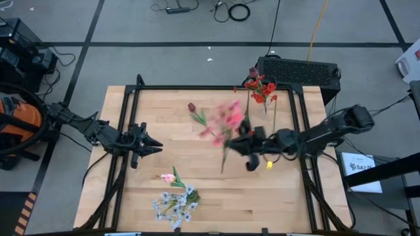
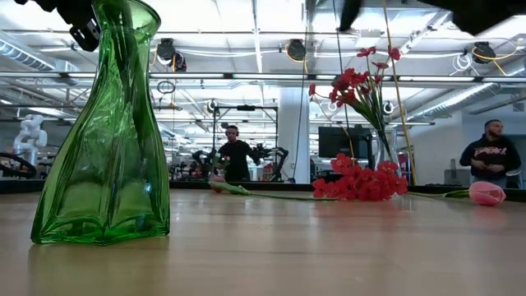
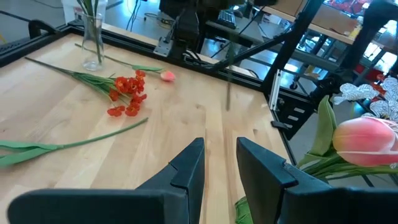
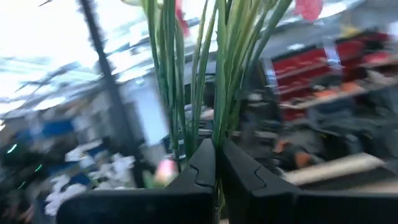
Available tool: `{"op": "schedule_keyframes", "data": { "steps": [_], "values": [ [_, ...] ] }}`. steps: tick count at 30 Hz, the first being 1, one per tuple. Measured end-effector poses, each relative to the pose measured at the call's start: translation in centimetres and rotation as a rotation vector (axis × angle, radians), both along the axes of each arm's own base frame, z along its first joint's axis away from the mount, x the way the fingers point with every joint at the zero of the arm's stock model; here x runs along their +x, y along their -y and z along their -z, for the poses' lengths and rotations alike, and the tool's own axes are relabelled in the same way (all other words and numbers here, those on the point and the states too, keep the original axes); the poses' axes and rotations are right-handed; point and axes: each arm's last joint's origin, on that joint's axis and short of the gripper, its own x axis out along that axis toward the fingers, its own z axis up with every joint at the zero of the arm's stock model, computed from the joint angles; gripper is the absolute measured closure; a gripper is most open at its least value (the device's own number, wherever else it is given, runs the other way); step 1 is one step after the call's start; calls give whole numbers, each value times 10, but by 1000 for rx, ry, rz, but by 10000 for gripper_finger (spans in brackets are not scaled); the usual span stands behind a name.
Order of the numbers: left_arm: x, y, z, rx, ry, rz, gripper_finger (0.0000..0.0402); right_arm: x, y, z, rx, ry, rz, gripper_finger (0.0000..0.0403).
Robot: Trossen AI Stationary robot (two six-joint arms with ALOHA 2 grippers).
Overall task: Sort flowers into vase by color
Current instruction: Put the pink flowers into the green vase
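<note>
My right gripper (image 1: 240,140) hangs above the table's middle, shut on a blurred bunch of pink flowers (image 1: 227,119). My left gripper (image 1: 155,145) waits open at the left, with nothing between its fingers (image 3: 186,169). A green vase (image 2: 107,140) near the front edge holds a pink tulip (image 3: 367,140) and whitish sprigs (image 1: 174,204). At the far right a clear vase (image 3: 93,43) holds red flowers (image 2: 360,86). More red flowers (image 3: 127,94), a pink bud (image 3: 166,76) and a maroon tulip (image 1: 191,107) lie flat on the table. My right gripper pinches several thin green stems (image 4: 217,121) of the pink bunch together between its two fingers. The fingers come roughly level from the table's right and lie across the stems. The bunch is lifted clear, heads toward the far side, and the stem ends (image 1: 223,162) trail toward the near side.
A black frame (image 1: 197,87) runs round the wooden table. A black box (image 1: 298,69) stands behind the far right corner. Bare wood (image 1: 262,196) lies at the near right. People stand in the room beyond the table.
</note>
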Motion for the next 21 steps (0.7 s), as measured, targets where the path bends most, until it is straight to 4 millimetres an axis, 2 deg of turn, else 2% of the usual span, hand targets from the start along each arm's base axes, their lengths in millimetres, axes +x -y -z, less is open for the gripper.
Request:
{"op": "schedule_keyframes", "data": {
  "steps": [4, 8, 21],
  "values": [
    [0, 0, 0, 0, 0, 0, 301, 44, -9, -15, -112, 39, -73, 402],
    [0, 0, 0, 0, 0, 0, 301, 77, -15, -26, -137, 74, -169, 402],
    [0, 0, 0, 2, -3, 0, 301, 146, -55, -32, -106, -21, -235, 402]
  ]
}}
